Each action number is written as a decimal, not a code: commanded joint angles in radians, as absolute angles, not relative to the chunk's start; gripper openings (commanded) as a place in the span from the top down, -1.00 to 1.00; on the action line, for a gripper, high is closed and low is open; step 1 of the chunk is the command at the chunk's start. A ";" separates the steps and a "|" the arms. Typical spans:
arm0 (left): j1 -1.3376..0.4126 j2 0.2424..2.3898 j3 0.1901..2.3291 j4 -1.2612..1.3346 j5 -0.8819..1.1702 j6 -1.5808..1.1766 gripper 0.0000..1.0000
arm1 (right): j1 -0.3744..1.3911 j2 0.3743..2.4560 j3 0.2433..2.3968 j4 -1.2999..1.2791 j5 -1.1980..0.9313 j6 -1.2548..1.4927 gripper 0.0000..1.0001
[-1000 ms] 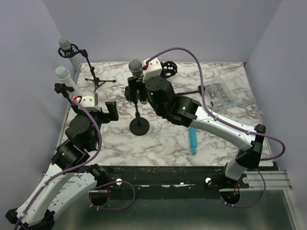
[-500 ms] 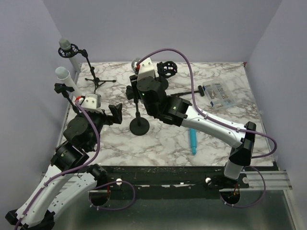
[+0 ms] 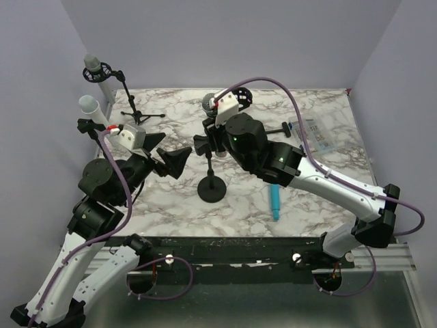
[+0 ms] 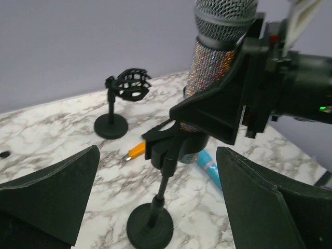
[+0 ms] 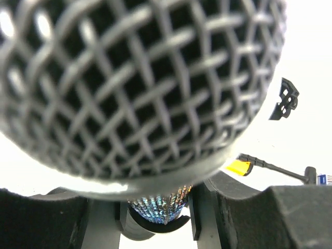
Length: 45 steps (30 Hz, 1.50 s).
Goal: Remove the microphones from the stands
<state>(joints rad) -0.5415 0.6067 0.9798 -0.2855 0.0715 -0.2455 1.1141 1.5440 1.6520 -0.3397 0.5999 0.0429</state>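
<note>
Glittery along its barrel and silver-meshed at the head, the microphone [image 4: 210, 57] stands upright above the black round-based stand [image 3: 213, 190], with its lower end seated in the stand's clip (the base rests flat on the marble table [image 3: 328, 184]). The right gripper [image 5: 158, 210] is clamped on the barrel just above the clip, one finger on each side. The left gripper [image 3: 169, 156] hangs to the left of the stand, jaws spread wide and touching nothing. A teal marker [image 3: 274, 201] lies to the right of the stand, and a shock mount [image 4: 128, 85] stands behind it.
</note>
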 commanded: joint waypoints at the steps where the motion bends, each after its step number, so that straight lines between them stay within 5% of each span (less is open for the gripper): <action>1: -0.519 0.610 1.025 -0.180 0.325 -0.328 -0.97 | 1.087 1.435 1.575 -0.355 0.472 0.021 0.99; 14: -0.433 0.730 0.903 0.067 0.583 -0.326 -0.97 | 1.067 1.353 1.465 -0.325 0.404 0.063 0.99; 34: -0.393 0.982 0.973 -0.072 0.731 -0.235 -0.91 | 1.067 1.354 1.443 -0.298 0.345 0.083 0.99; 41: -0.393 1.000 0.976 -0.084 0.725 -0.228 -0.70 | 1.066 1.347 1.438 -0.296 0.343 0.081 0.99; 43: -0.393 1.009 0.977 -0.084 0.731 -0.230 -0.55 | 1.067 1.346 1.439 -0.295 0.342 0.084 0.99; 45: -0.394 1.023 0.988 -0.098 0.742 -0.228 -0.15 | 1.066 1.347 1.440 -0.295 0.338 0.086 0.99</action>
<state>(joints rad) -0.3965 0.9974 0.9527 -0.0734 0.7006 -0.2470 1.0645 1.3647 1.4570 -0.2890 0.3893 0.0513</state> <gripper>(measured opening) 0.795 0.480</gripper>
